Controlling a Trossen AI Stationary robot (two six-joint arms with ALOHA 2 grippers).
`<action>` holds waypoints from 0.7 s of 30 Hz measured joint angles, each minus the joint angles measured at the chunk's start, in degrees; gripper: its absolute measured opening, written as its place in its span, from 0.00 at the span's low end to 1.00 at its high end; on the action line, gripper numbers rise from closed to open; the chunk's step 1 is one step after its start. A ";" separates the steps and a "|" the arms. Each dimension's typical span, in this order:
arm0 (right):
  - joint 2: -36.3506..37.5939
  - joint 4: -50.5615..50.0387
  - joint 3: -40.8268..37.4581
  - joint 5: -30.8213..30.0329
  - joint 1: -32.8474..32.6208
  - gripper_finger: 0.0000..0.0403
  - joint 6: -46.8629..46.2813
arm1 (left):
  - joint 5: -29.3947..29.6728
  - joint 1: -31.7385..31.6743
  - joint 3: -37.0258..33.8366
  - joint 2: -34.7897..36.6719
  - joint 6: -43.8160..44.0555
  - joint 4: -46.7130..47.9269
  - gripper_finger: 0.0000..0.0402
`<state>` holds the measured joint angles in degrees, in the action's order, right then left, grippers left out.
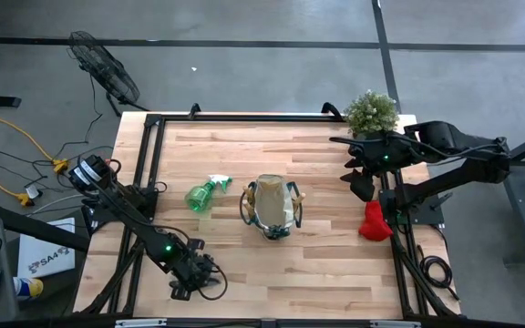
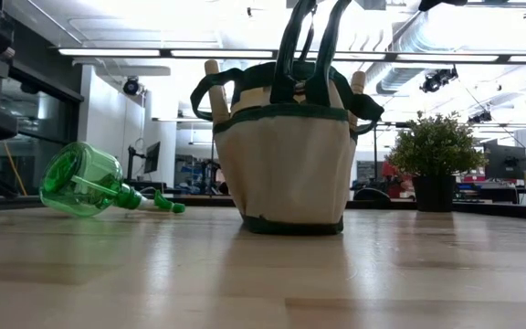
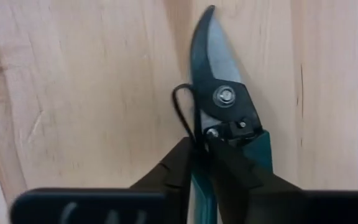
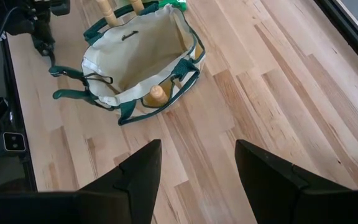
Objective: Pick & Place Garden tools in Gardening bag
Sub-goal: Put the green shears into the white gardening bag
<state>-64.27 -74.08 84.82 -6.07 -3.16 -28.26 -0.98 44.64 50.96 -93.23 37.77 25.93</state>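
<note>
Bag stands upright near the table's middle, mouth open, loop handles up. Wooden handles poke from its side pockets; the right wrist view shows one more handle end in a pocket, main compartment looks empty from there.

Spray bottle, green, lies on its side just left of the bag, apart from it, nozzle toward the bag.

Pruners lie flat on the wood at the table's front-left edge. Left gripper is down on them: in the left wrist view its two fingers are drawn in tight against the teal handles just behind the pivot bolt, blade pointing away from the wrist. Fingers closed on the pruners. Whether the tool is lifted off the wood, cannot tell.

Glove, red, sits at the table's right edge, beside the frame rail, well apart from the bag.

Right gripper hangs above the table's right side, between the potted plant at the far-right corner and the glove. Its fingers stand wide apart, nothing between them; bag seen beyond them.
</note>
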 joint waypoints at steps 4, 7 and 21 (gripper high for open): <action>0.00 0.00 0.00 0.00 -0.02 0.49 -0.25 | -1.06 0.00 -0.02 -0.02 -0.47 -0.05 0.03; 0.00 0.02 0.00 0.00 0.00 0.49 -0.27 | -1.04 0.00 -0.02 -0.02 -0.47 -0.09 0.01; 0.00 0.04 0.00 0.00 0.00 0.49 -0.44 | 0.82 0.02 0.75 -0.02 5.51 0.17 0.00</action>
<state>-64.27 -74.04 84.82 -6.07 -3.16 -28.70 -0.16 44.66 51.71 -93.25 43.28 26.11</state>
